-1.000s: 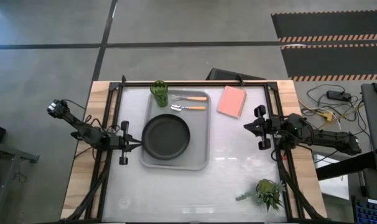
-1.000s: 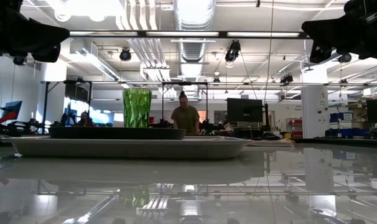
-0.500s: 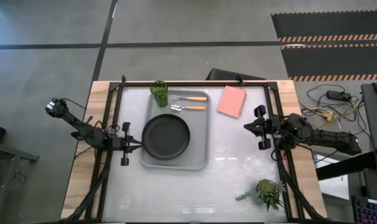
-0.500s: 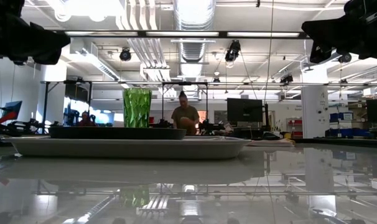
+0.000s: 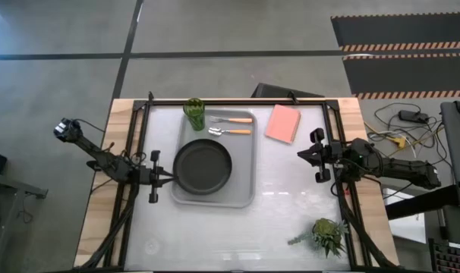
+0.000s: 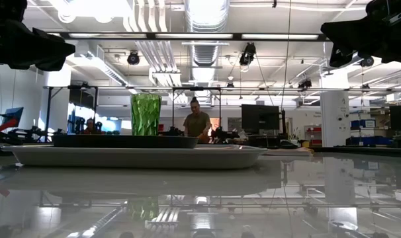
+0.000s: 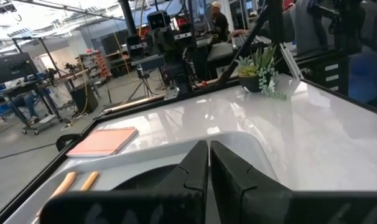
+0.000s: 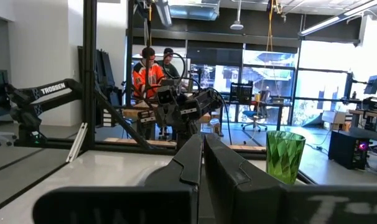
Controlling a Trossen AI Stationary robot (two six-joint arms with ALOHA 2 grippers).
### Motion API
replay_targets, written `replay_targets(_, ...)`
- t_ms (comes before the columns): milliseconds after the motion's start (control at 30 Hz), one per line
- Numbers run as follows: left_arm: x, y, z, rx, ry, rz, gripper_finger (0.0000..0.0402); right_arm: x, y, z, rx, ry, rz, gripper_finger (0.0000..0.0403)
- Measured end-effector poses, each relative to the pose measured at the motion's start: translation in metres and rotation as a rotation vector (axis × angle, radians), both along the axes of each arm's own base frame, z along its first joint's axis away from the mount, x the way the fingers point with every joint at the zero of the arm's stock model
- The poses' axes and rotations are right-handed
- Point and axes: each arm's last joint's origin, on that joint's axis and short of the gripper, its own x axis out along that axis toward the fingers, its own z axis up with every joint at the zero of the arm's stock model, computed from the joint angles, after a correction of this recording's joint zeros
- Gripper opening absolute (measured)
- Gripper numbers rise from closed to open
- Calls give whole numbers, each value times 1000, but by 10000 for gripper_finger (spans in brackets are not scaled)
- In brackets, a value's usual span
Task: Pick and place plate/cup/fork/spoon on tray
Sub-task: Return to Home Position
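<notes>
Bright, even light falls from long ceiling lamps [image 6: 207, 36] overhead, so shadows on the table [image 5: 291, 197] are faint and soft. Its glossy white top mirrors the lamps and the room, most of all in the low view, where the near surface is a blurred reflection. In the right wrist view, large windows [image 8: 328, 81] glare white, and the nearest dark parts look soft.

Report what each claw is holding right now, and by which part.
Nothing is held. The left claw is shut and empty beside the tray; the right claw is shut and empty.
</notes>
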Motion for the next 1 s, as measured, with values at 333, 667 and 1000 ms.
replay_targets(333,1,-1,-2,15,21,0,0,0,0,0,0,0,0,9)
replay_targets(667,2,-1,-4,25,37,0,0,0,0,0,0,0,0,9)
replay_targets(1000,2,-1,-4,26,38,0,0,0,0,0,0,0,0,9)
